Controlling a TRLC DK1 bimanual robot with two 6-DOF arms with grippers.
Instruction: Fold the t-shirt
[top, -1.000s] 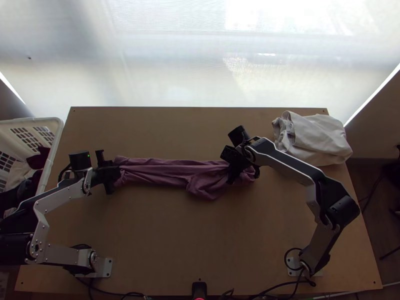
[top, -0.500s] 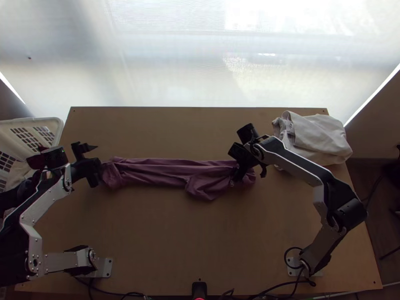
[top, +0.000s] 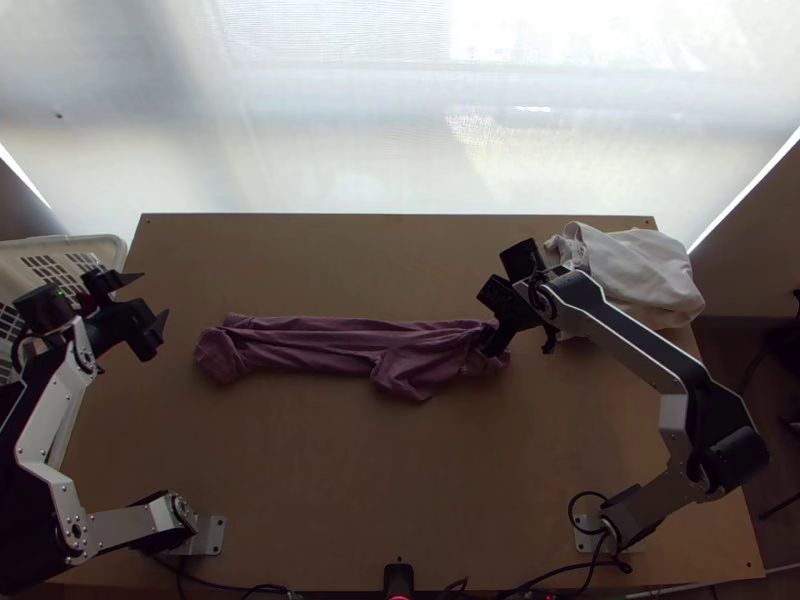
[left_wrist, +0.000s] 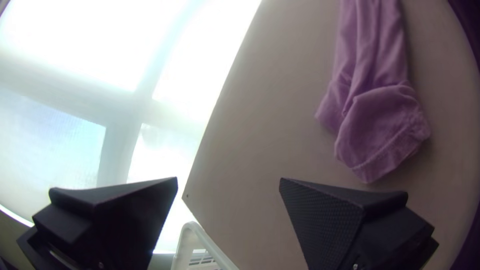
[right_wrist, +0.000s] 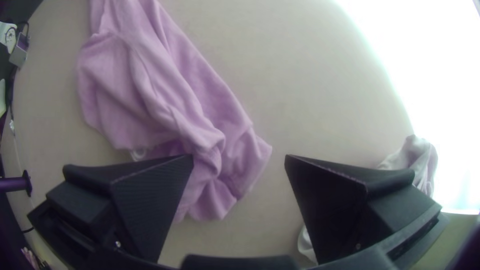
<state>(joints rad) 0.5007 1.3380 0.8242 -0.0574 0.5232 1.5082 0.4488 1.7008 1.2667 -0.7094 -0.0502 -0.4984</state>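
A: What's the t-shirt (top: 330, 345) like?
B: Soft mauve fabric, gathered into a long, narrow strip with lengthwise creases, lying across the middle of the smooth wooden tabletop (top: 370, 480). The right end is wider and rumpled; the left end is a rounded flap with a stitched edge.
A: And the left claw (top: 153, 296)?
B: Wide apart, nothing between its wedge-shaped black fingers, one showing a finely textured pad (left_wrist: 325, 215). It's away from the cloth, near the white slotted basket (top: 115, 243).
A: The right claw (top: 521, 348)?
B: Also spread wide, gripping nothing, over the shirt's rumpled right end. One finger overlaps the fabric in its wrist view; I can't tell whether they touch.
A: Anything beyond it?
B: An off-white cloth (top: 640, 270), folded into a thick, loose bundle at the far right corner.
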